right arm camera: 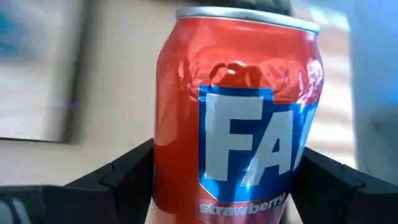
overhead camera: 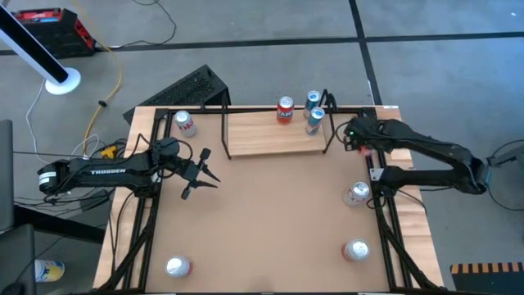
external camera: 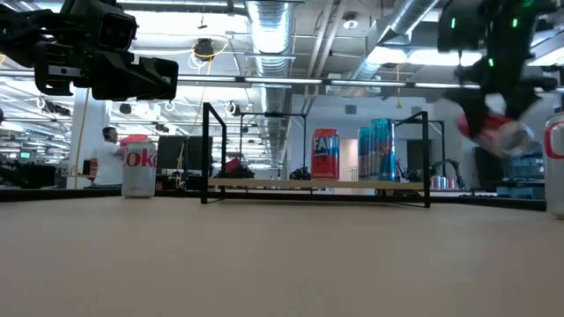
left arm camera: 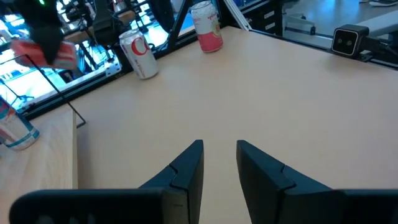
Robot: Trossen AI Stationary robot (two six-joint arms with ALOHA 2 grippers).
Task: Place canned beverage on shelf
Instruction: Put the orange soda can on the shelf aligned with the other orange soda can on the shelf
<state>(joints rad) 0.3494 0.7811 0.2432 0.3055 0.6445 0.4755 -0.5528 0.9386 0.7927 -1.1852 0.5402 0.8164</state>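
Three cans stand on the shelf (overhead camera: pixel 274 141) at the table's twelve o'clock edge: a red can (overhead camera: pixel 285 109) and two blue cans (overhead camera: pixel 314 114) crowding its right end. We see the right gripper (overhead camera: pixel 358 133) just off that end, beside the black rod upright (overhead camera: pixel 329 123), clamped on a red strawberry soda can (right arm camera: pixel 239 118) held above the table. Shelf's left half is bare wood. Left gripper (overhead camera: pixel 202 170) hovers at nine o'clock, fingers (left arm camera: pixel 186 171) slightly apart, holding nothing. Loose cans sit at three table corners and halfway down the right edge: white can (overhead camera: pixel 184 123), three silver cans (overhead camera: pixel 358 192). Middle of the table (overhead camera: pixel 270 221) is open room.
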